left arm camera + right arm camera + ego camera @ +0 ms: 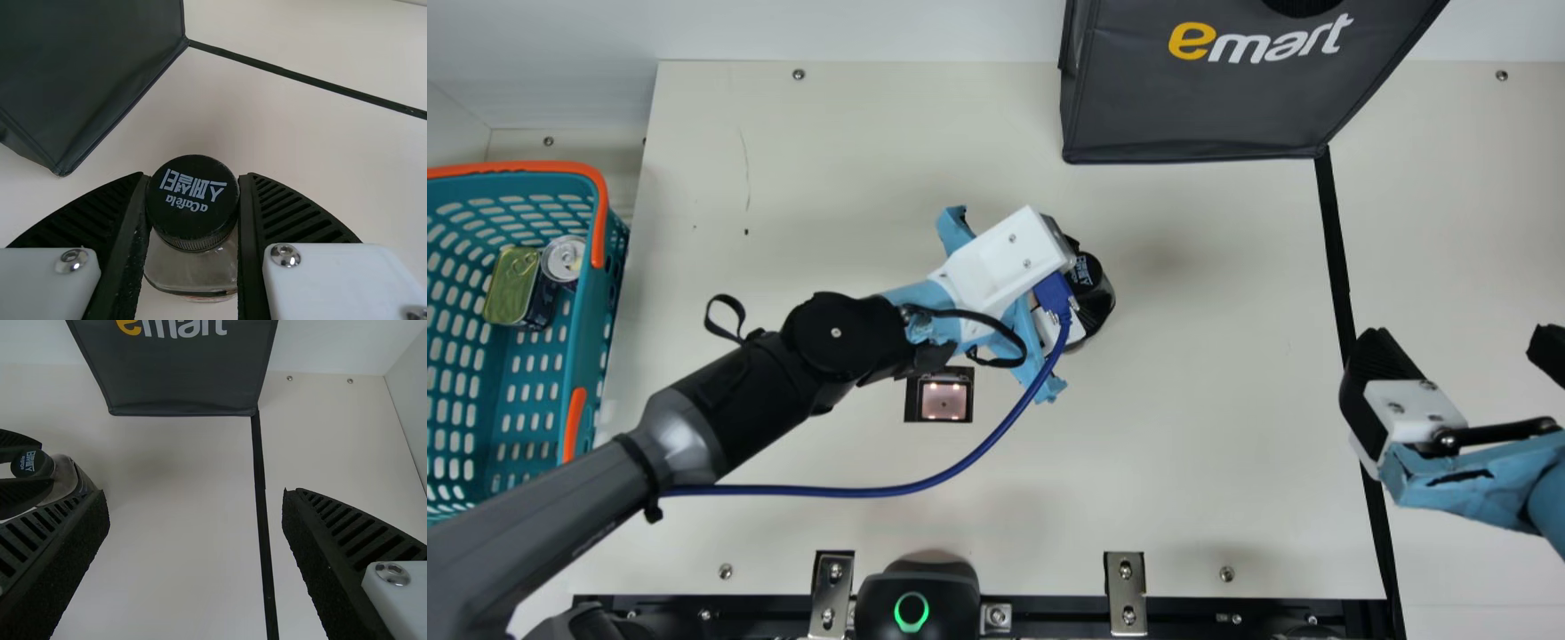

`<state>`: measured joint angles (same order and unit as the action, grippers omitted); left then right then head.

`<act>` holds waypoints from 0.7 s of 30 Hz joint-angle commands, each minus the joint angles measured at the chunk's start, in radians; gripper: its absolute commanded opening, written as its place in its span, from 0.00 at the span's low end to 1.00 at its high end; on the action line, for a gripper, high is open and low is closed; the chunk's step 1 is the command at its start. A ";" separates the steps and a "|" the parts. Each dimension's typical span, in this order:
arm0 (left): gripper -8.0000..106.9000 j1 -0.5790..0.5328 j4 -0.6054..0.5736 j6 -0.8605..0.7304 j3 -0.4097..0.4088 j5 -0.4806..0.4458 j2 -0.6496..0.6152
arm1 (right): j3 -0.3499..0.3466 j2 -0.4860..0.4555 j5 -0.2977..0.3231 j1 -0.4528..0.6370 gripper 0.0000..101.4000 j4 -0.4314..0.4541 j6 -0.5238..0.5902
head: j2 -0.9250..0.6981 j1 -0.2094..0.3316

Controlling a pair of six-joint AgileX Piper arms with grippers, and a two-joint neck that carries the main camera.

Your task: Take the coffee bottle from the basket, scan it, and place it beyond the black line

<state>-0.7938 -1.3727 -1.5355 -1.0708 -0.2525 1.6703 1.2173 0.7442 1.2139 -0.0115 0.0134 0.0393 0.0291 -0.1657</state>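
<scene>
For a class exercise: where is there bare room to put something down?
Bare table lies between basket and bag, and between bottle and black line. It's crowded mid-table, where the left gripper holds the bottle near the scanner, and around the right gripper.

- Gripping coffee bottle [192,270] by black cap [192,220] in left end effector [1083,274]
- Facing black line [300,75] on bench [300,140], ahead
- Having dark bag [87,73] ahead, off to one side

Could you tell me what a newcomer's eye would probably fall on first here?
Probably the big dark bag at the main view's top, or the teal-and-orange basket at its left. Next, likely the left gripper, holding the coffee bottle left of the black line.
</scene>
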 commanded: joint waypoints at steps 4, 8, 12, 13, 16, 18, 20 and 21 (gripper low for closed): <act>0.71 -0.001 -0.013 -0.009 0.005 0.004 -0.004 | 0.000 0.000 0.000 0.000 0.90 0.000 0.000 | -0.002 0.027; 0.83 -0.001 -0.019 -0.013 0.007 0.006 -0.006 | 0.000 0.000 0.000 0.000 0.90 0.000 0.000 | -0.002 0.027; 0.85 -0.002 -0.023 -0.015 0.010 0.008 -0.009 | 0.000 0.000 0.000 0.000 0.90 0.000 0.000 | -0.002 0.027; 0.85 -0.002 -0.022 -0.014 0.011 0.009 -0.010 | 0.000 0.000 0.000 0.000 0.90 0.000 0.000 | -0.002 0.027; 0.85 -0.001 -0.016 -0.002 0.014 0.015 -0.015 | 0.000 0.000 0.000 0.000 0.90 0.000 0.000 | -0.002 0.027; 0.85 -0.001 -0.006 0.020 0.017 0.023 -0.019 | 0.000 0.000 0.000 0.000 0.90 0.000 0.000 | -0.002 0.027; 0.85 -0.001 0.008 0.051 0.019 0.031 -0.026 | 0.000 0.000 0.000 0.000 0.90 0.000 0.000 | -0.002 0.027; 0.85 -0.001 0.019 0.070 0.020 0.035 -0.030 | 0.000 0.000 0.000 0.000 0.90 0.000 0.000 | -0.002 0.027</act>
<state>-0.7957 -1.3643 -1.4910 -1.0514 -0.2203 1.6426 1.2173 0.7442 1.2139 -0.0115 0.0134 0.0393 0.0291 -0.1641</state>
